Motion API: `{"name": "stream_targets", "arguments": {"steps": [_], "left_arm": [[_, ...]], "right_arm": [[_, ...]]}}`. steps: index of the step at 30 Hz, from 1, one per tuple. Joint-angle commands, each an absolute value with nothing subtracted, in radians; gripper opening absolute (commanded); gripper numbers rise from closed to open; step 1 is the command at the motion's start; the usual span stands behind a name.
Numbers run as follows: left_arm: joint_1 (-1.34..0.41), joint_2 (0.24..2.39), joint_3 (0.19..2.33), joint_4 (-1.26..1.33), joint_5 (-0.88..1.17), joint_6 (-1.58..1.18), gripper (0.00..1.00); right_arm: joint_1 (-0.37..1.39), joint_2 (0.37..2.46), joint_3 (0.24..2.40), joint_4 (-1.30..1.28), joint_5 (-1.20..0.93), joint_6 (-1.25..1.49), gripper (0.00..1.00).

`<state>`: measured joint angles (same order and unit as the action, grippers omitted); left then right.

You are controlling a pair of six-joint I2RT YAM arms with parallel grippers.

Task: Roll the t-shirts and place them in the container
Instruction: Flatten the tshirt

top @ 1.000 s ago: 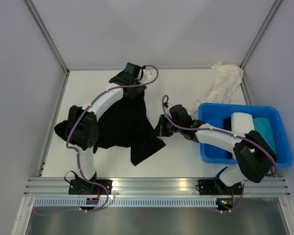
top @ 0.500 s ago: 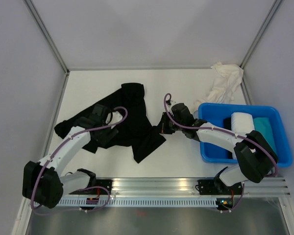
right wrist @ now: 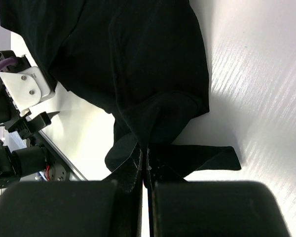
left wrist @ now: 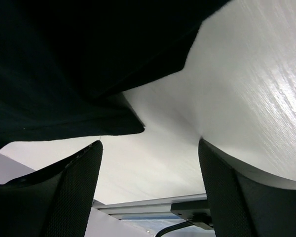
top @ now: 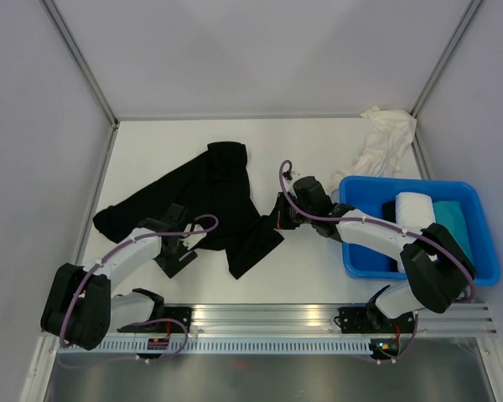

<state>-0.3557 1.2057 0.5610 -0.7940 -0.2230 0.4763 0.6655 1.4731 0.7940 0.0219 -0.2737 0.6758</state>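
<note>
Seen from above, a white desk point(top: 318, 151) fills the middle of the frame. At lower left, the left gripper point(top: 178, 251) sits low at the near edge of the black t-shirt point(top: 218, 197); black against black, its outline is hard to separate from the cloth. The left wrist view shows this gripper point(left wrist: 149, 145) with its fingers point(left wrist: 74, 197) spread wide and only bare desk between them. The shirt point(left wrist: 64, 74) looms in that view's upper left, cut off by the frame.

The black shirt lies crumpled and spread from left of centre to centre, with folds that hide its front.

Right of centre, the right gripper point(top: 278, 213) is clamped on the shirt's right edge. In the right wrist view point(right wrist: 143, 163) the jaws are pressed together on a bunched pinch of the cloth point(right wrist: 138, 59).

At upper right, a cream-white t-shirt point(top: 386, 138) lies heaped in the desk's far corner. Below it sits a blue tub point(top: 407, 186) holding a white rolled t-shirt point(top: 415, 208) beside a teal t-shirt point(top: 453, 219). The right arm crosses the tub and hides part of its contents.
</note>
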Motion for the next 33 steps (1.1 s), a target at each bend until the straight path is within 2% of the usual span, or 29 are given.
{"name": "stream_targets", "arguments": {"steps": [1,3,4,9,12,13,23,26,33], "left_arm": [[-0.351,1.258,0.52,-0.609,-0.294,0.465,0.81],[-0.342,1.273,0.515,-0.551,-0.324,0.48,0.77],[-0.336,1.284,0.523,-0.551,-0.322,0.48,0.7],[-0.311,1.307,0.534,-0.546,-0.276,0.505,0.53],[-0.295,1.307,0.549,-0.529,-0.253,0.511,0.28],[-0.293,1.305,0.551,-0.511,-0.252,0.512,0.03],[-0.235,1.129,0.621,-0.466,-0.402,0.52,0.02],[-0.216,1.072,0.675,-0.466,-0.497,0.554,0.02],[-0.176,1.046,0.859,-0.466,-0.531,0.635,0.02]], "right_arm": [[0.664,1.485,0.841,0.025,-0.273,0.654,0.0],[0.661,1.494,0.854,0.018,-0.276,0.653,0.0],[0.658,1.496,0.857,0.017,-0.278,0.652,0.01],[0.635,1.488,0.876,0.005,-0.291,0.638,0.0],[0.621,1.474,0.877,0.003,-0.276,0.632,0.0],[0.62,1.471,0.877,0.003,-0.275,0.632,0.0],[0.592,1.447,0.871,-0.04,-0.275,0.621,0.0],[0.584,1.434,0.874,-0.057,-0.267,0.609,0.0],[0.584,1.416,0.897,-0.104,-0.282,0.578,0.0]]}}
